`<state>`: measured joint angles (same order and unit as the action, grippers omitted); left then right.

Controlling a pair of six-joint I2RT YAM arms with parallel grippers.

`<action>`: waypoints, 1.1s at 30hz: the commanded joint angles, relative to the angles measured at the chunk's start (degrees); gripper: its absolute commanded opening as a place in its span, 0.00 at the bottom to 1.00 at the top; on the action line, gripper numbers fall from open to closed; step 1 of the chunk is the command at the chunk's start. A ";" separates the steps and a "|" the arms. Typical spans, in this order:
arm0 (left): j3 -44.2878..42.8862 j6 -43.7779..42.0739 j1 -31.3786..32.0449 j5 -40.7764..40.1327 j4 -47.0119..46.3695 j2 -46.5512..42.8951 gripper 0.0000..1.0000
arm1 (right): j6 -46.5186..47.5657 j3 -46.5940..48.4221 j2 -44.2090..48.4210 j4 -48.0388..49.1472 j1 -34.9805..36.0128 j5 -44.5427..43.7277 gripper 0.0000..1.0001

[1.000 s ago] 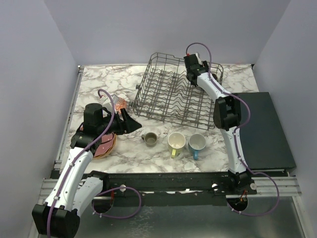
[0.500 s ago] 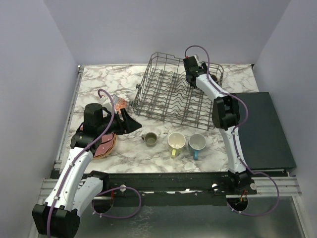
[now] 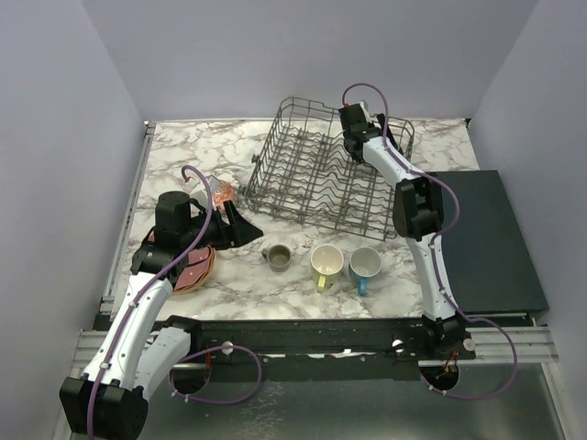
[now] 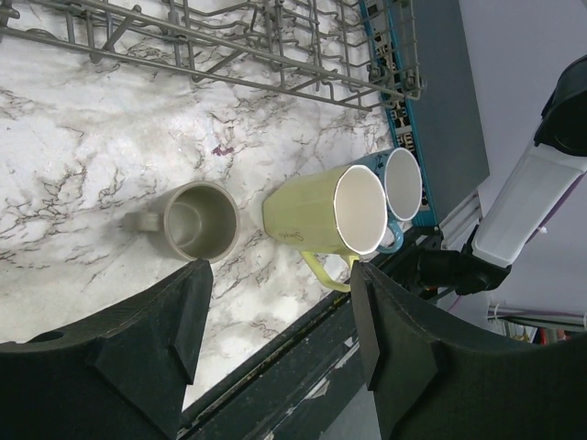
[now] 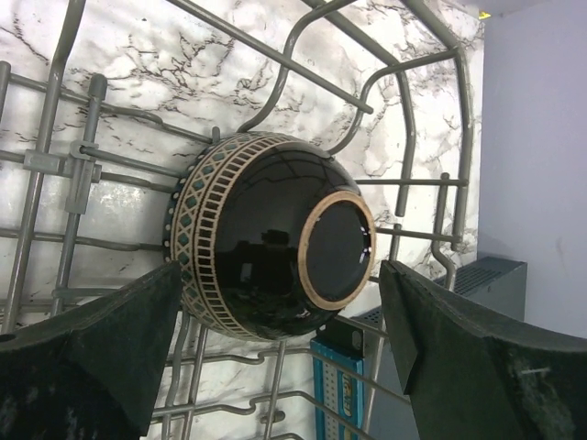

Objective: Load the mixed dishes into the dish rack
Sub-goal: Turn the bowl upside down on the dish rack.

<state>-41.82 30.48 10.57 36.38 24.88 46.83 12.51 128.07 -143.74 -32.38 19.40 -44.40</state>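
A faint script on the pale yellow mug (image 4: pixel 316 213) is illegible.

Dark bowl (image 5: pixel 266 247) seemingly propped inside dish rack (image 3: pixel 316 179).

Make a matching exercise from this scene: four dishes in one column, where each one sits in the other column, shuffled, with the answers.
Dishes:
1. dark bowl
2. grey-beige mug
3. blue mug
4. stacked plates

Places:
A. the mug nearest the dark flat box
B. inside the dish rack
C. at the far left of the table
D. just left of the pale yellow mug

Pairs: 1-B, 2-D, 3-A, 4-C
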 commanded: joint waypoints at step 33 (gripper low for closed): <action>0.51 -0.16 -0.20 -0.61 -1.27 -1.28 0.70 | -12.00 -6.96 15.16 -5.82 0.54 8.35 1.00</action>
<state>-41.76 30.59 10.57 36.38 24.88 46.65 4.45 124.22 -134.76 -36.77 19.55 -40.10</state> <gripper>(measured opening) 0.702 0.998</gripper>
